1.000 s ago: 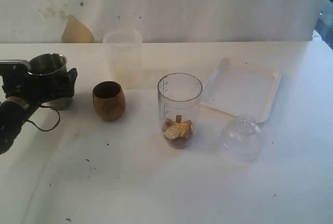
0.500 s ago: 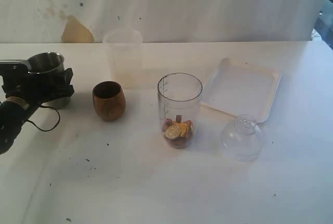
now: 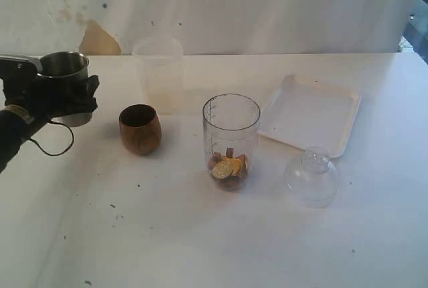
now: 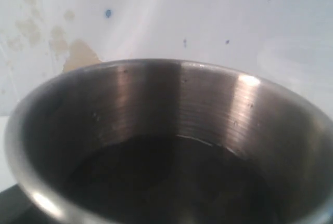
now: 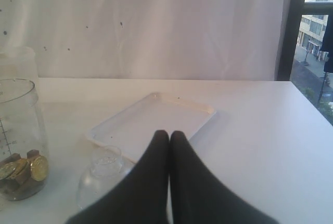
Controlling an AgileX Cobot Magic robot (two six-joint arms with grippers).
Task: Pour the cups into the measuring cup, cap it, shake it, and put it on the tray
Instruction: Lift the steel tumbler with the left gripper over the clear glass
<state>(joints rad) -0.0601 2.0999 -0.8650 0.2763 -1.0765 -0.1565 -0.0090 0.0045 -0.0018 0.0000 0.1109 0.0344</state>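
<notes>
Exterior view: tapered brushed-steel tumbler (image 3: 63, 73), far left, clamped in left gripper (image 3: 67, 97); tall clear graduated measuring cup (image 3: 231, 141) at centre, well apart. Right gripper (image 5: 169, 135) pressed together, empty. Risk: smooth taper slips on tilting; pour misses the mouth.

The steel tumbler (image 4: 208, 109) fills nearly the whole view, seen close over its rim. Its brushed inner wall catches light and its bottom is dark. Behind it is a white wall (image 4: 218, 5) with a tan patch (image 4: 78, 57) and small specks.
</notes>
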